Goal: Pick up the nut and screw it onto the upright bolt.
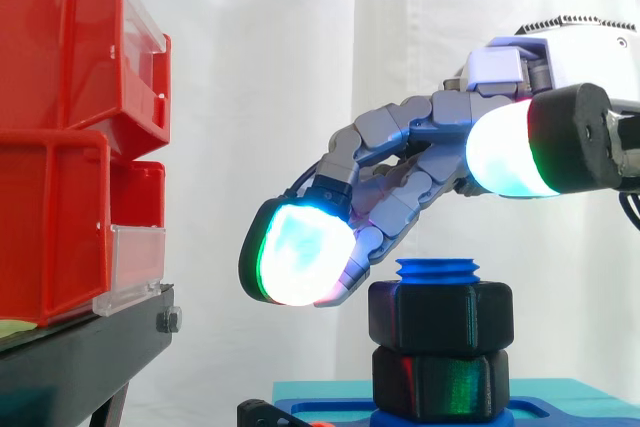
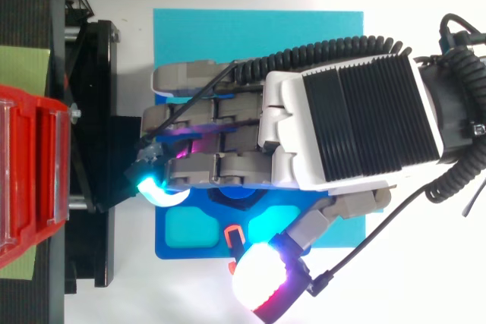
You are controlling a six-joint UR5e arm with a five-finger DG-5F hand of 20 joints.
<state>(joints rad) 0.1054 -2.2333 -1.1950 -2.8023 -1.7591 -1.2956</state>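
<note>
Reaching in from the right, the hand (image 1: pixel 410 152) is hovering over the blue bolt (image 1: pixel 437 269), its fingers loosely extended, sloping down and gripping nothing. In the side view, red bins (image 1: pixel 60 147) are sitting on a black stand (image 1: pixel 80 352). A glowing fingertip (image 1: pixel 300 252) is hanging just left of the black nut (image 1: pixel 440 312), which is sitting on the bolt's thread above a second black hex piece (image 1: pixel 440 382). From above, the hand is covering both, while the blue base plate (image 2: pixel 178 252) and teal mat (image 2: pixel 250 36) are showing around it.

Two black nuts (image 1: pixel 440 317) (image 1: pixel 440 384), one blue bolt (image 1: pixel 437 269)
</note>
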